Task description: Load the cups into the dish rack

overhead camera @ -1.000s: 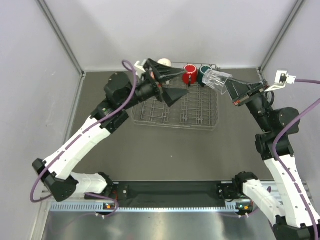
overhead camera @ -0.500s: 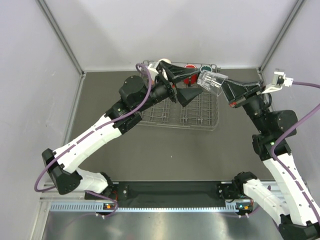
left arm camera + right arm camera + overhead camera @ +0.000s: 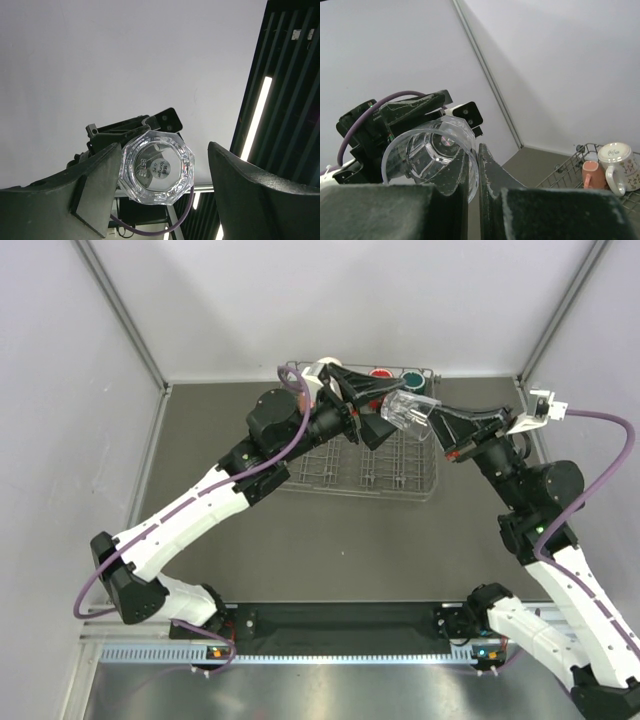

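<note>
Reaching in from 7 and 5 o'clock, we hold both grippers above the dish rack [image 3: 330,478] at the table's [image 3: 200,540] 12 o'clock: our right gripper [image 3: 433,424] is clamped on the rim of the clear glass [image 3: 408,410], which hangs on its side over the rack's 2 o'clock part, and our left gripper [image 3: 385,412] has its jaws apart, one finger either side of the glass's base. We see the glass as faceted, with a thick many-sided base bearing a small label, its mouth facing the right wrist.
</note>
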Available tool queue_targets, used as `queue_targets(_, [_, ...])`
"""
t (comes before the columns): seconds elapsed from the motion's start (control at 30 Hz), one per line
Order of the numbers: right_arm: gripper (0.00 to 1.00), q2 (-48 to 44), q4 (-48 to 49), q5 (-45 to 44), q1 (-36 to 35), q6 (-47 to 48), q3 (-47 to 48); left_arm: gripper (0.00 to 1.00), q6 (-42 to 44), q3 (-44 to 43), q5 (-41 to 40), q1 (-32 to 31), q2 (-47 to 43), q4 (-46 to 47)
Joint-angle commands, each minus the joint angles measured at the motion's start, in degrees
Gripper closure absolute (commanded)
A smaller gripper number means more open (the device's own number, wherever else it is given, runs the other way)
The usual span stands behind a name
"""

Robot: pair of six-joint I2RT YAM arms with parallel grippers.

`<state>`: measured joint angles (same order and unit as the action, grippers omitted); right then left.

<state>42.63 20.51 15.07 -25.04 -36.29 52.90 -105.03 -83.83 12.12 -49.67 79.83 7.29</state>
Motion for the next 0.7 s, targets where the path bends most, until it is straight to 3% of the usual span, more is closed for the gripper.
queue_targets(0.0, [1.0, -0.62, -0.03, -1.62, -2.29, 3.77, 1.41, 0.26, 0.44, -2.3, -0.17, -0.34, -0.29, 2.12])
queue_targets(0.2, [1.0, -1.24, -2.05, -3.29, -4.05, 5.88, 1.24, 0.37, 1.58, -2.04, -0.08, -0.34, -0.55, 2.56])
queue_targets(0.33, [1.0, -1.32, -1.79, -3.12, -4.41, 6.15, 0.8, 0.52, 1.68, -0.46, -0.34, -0.25, -0.99, 3.52])
queue_targets(0.4, [1.0, -1.24, -1.97, -2.77, -4.67, 6.15, 0.62, 0.69, 1.94, 0.42, -0.26, -0.16, -1.17, 5.01])
queue_targets(0.47, [1.0, -0.97, -3.02, -2.5, -4.67, 6.32, 1.14, 1.0, 2.73, 1.56, 0.97, 0.36, -1.08, 6.34])
queue_targets(0.5, [0.98, -0.88, -4.15, -3.11, -4.67, 6.32, 1.58, 1.0, 3.25, 1.57, 2.46, 1.15, -1.34, 5.9])
queue_targets(0.53, [0.92, -0.71, -7.04, -3.55, -4.67, 6.5, 2.11, 1.0, 4.47, 2.18, 2.82, 1.5, -1.69, 5.55])
queue_targets(0.57, [0.75, -0.88, -8.37, -4.17, -4.67, 7.02, 2.81, 1.0, 5.1, 2.62, 3.17, 1.94, -2.05, 4.85])
queue_targets(0.67, [0.59, -2.11, -14.52, -6.72, -4.67, 8.69, 3.78, 1.0, 7.29, 4.81, 3.44, 3.87, -4.42, 3.96])
